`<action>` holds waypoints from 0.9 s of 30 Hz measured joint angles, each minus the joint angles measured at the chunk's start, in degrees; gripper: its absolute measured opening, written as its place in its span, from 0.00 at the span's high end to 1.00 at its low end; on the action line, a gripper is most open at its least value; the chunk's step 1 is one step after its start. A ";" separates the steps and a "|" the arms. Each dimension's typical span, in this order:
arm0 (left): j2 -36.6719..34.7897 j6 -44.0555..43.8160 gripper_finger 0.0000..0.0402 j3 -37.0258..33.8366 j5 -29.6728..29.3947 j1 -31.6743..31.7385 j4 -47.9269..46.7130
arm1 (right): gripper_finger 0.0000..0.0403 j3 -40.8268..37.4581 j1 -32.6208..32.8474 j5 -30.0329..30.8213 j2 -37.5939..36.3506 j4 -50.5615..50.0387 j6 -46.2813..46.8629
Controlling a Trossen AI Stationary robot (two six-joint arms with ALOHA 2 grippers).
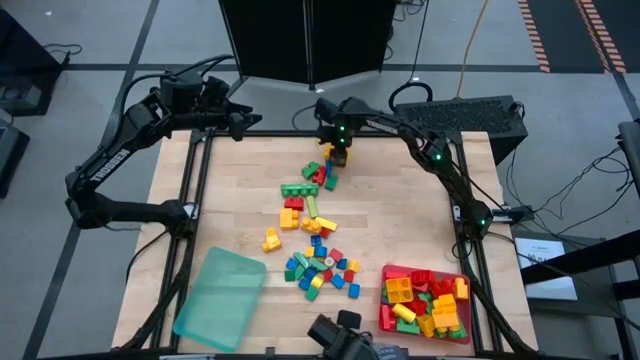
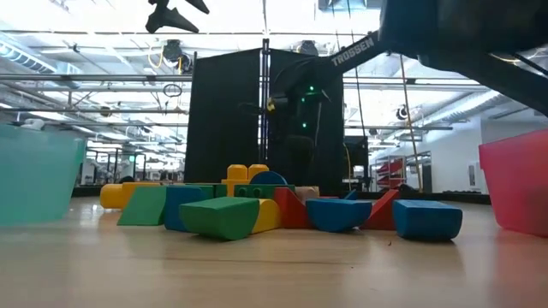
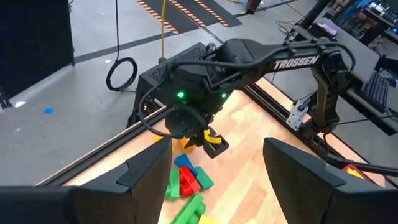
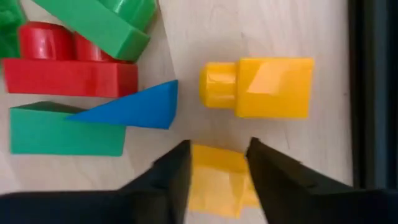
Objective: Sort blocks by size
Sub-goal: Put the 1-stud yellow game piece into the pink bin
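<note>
Blocks (image 1: 312, 240), small studded plastic bricks in four colours, lie scattered mid-desk (image 1: 240, 190), some already in the flat red tray (image 1: 385, 318) nearest me. At the far edge my right gripper (image 4: 217, 163) is closing on a small yellow block (image 4: 214, 180) to lift it; my left gripper (image 3: 205, 180) waits spread.
</note>
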 joint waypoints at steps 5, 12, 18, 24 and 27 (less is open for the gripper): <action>-0.01 1.37 0.36 0.00 0.02 0.00 -0.01 | 0.88 3.50 0.00 -0.32 -0.25 -3.56 0.53; 0.00 2.93 0.36 0.00 0.04 0.00 -0.56 | 0.91 5.70 0.15 -0.73 -0.36 -4.80 1.19; -0.02 3.04 0.36 0.00 0.09 0.00 -0.68 | 0.53 5.70 -0.17 -0.03 -0.36 -9.91 11.98; -0.02 3.52 0.36 0.00 0.24 0.00 -1.04 | 0.22 5.68 -0.17 0.03 -0.36 -9.29 38.21; -0.02 4.49 0.36 0.00 0.26 -0.02 -1.09 | 0.18 5.68 -0.05 2.46 -0.36 -6.85 49.10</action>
